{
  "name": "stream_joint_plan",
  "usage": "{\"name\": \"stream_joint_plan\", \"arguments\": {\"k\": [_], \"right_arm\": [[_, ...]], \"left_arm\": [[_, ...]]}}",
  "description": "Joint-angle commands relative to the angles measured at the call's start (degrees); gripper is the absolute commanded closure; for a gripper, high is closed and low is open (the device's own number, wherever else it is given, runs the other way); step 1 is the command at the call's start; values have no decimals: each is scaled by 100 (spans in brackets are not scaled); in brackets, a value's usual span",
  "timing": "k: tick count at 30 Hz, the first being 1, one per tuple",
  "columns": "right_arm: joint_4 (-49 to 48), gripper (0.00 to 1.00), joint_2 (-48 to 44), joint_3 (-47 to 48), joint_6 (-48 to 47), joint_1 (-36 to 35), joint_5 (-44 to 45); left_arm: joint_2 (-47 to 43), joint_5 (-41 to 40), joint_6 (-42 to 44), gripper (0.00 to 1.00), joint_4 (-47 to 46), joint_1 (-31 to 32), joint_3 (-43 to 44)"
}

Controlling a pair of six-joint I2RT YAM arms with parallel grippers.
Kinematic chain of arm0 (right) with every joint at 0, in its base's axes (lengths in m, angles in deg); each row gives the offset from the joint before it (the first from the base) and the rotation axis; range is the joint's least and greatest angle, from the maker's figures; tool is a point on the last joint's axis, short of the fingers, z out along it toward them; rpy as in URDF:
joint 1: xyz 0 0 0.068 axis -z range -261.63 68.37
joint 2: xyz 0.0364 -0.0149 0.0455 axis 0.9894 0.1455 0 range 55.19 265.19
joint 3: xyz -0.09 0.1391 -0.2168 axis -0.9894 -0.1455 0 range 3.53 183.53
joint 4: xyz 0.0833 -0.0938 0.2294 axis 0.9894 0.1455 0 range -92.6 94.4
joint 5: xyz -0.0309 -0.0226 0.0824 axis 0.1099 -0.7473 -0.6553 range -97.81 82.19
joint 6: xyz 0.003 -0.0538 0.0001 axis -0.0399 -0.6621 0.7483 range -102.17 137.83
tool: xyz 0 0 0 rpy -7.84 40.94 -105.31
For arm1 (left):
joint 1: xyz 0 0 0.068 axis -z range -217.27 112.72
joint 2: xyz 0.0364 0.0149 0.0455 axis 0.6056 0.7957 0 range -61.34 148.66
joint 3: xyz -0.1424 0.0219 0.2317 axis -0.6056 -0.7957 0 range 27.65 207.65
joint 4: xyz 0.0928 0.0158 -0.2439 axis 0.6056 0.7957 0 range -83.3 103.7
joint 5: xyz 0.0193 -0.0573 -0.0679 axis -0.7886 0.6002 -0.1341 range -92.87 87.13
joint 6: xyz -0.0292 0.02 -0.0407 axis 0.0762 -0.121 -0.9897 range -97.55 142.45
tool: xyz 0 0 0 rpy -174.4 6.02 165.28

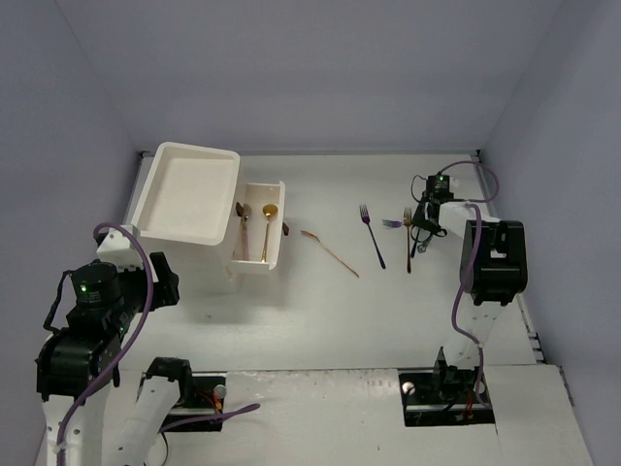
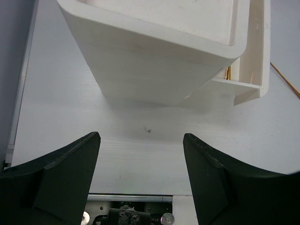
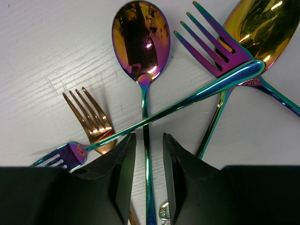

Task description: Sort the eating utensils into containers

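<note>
There's the white wood-grain tabletop [image 1: 291,320], and on it the tall white plastic drawer unit [image 1: 189,194]. Just right of the unit lies a slim gold metal fork [image 1: 330,252], flat and slanted. Further right of the unit, a dark iridescent metal fork [image 1: 373,236] lies alone. Furthest from the unit is a tangle: a rainbow metal spoon [image 3: 140,40], a gold metal fork [image 3: 91,117], a rainbow-tined fork [image 3: 211,40] and a gold spoon bowl [image 3: 255,23]. A long rainbow fork [image 3: 187,101] lies crosswise over them.
</note>
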Motion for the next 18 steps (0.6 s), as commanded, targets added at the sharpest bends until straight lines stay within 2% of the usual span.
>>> {"name": "stream_joint_plan", "arguments": {"k": [1, 4, 8, 18], "right_arm": [[70, 73, -436, 39, -23, -88, 103], [86, 71, -809, 186, -111, -198, 259], [132, 71, -854, 489, -182, -198, 343], [145, 71, 39, 1074, -125, -146, 379]], "left_arm": [[126, 13, -55, 31, -203, 56, 190], [129, 7, -55, 31, -198, 65, 189], [168, 8, -55, 31, -198, 66, 183], [161, -9, -55, 31, -189, 66, 190]]}}
